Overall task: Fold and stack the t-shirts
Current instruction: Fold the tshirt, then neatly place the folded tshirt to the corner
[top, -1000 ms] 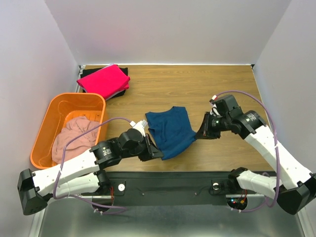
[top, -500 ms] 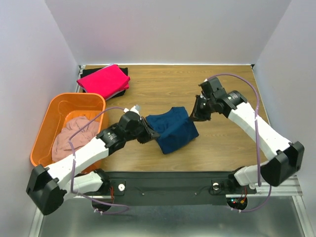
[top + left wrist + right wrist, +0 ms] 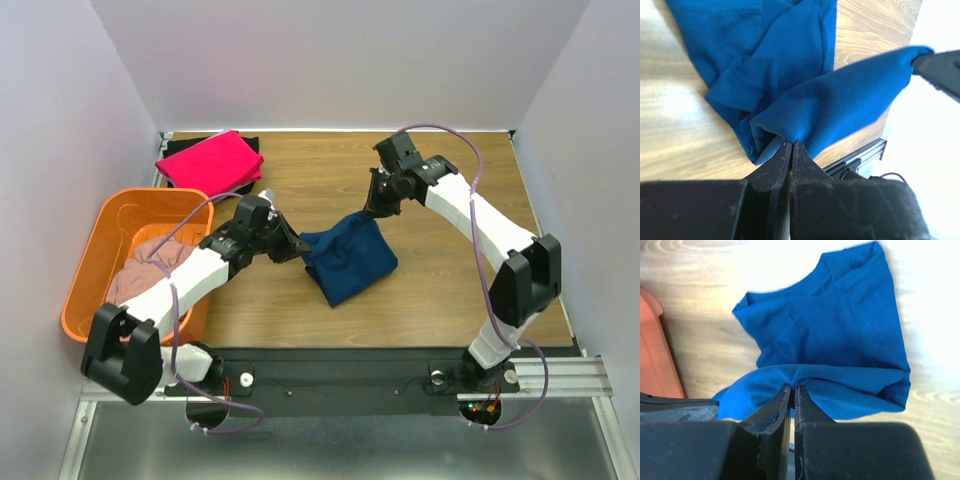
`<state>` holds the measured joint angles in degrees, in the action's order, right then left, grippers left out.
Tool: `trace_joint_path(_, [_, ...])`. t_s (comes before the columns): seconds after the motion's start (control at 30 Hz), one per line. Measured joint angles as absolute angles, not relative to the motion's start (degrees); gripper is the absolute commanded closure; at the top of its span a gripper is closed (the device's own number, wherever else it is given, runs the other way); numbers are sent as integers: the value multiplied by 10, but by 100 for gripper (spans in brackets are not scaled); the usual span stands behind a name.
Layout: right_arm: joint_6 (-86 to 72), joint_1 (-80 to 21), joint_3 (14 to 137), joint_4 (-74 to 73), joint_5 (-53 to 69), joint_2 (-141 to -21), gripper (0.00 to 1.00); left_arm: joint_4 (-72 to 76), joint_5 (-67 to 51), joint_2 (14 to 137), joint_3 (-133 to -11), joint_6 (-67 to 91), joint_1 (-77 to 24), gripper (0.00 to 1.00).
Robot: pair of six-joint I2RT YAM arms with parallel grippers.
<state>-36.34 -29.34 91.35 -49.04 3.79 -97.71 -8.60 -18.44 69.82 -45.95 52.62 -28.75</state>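
We count four tees: navy tee (image 3: pixel 345 262) pinched by left fingers (image 3: pixel 777 162) and right fingers (image 3: pixel 780 405); left of them, bright pink tee (image 3: pixel 210 162) on black tee (image 3: pixel 253 150), pale pink tee (image 3: pixel 150 270) in one orange basket (image 3: pixel 160 195).

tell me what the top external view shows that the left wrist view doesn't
Only top external: the orange basket holding a pale pink shirt, and a bright pink shirt folded at the far left corner. Only left wrist: a close look at the left end effector pinched shut on a fold of cloth. Both: the blue shirt gripped by the left end effector and the right end effector, and the wooden table.
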Motion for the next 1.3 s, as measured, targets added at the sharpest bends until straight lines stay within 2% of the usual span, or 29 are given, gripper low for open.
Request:
trace_joint_path(0.3, [-337, -283, 993, -484, 30, -1072, 99, -77, -219, 788, -501, 480, -240, 100])
trace_joint_path(0.33, [-334, -281, 1000, -483, 30, -1083, 99, -76, -223, 796, -505, 477, -234, 85])
trace_joint_path(0.37, [-332, -279, 1006, -483, 29, -1093, 94, -75, -225, 803, -507, 473, -230, 72])
trace_joint_path(0.4, [-331, -277, 1013, -483, 29, -1103, 74, -73, -228, 819, -514, 469, -224, 44])
trace_joint_path(0.47, [-327, -269, 1033, -484, 28, -1131, 52, -78, -226, 844, -530, 455, -213, 21])
trace_joint_path(0.5, [-324, -266, 1045, -484, 26, -1143, 40, -81, -223, 853, -538, 452, -211, 5])
trace_joint_path(0.53, [-324, -261, 1058, -483, 25, -1156, 38, -84, -220, 863, -548, 447, -206, 2])
trace_joint_path(0.63, [-317, -247, 1094, -486, 22, -1178, 29, -109, -195, 881, -591, 424, -193, 2])
trace_joint_path(0.73, [-309, -236, 1134, -481, 18, -1181, 29, -120, -163, 894, -654, 400, -185, 1])
trace_joint_path(0.83, [-302, -231, 1137, -470, 15, -1165, 29, -109, -154, 888, -665, 390, -184, 2])
trace_joint_path(0.97, [-295, -232, 1096, -469, 22, -1123, 29, -96, -152, 867, -613, 390, -186, 2])
trace_joint_path(1.3, [-285, -233, 871, -424, 77, -1023, 29, -66, -150, 774, -448, 411, -225, 1])
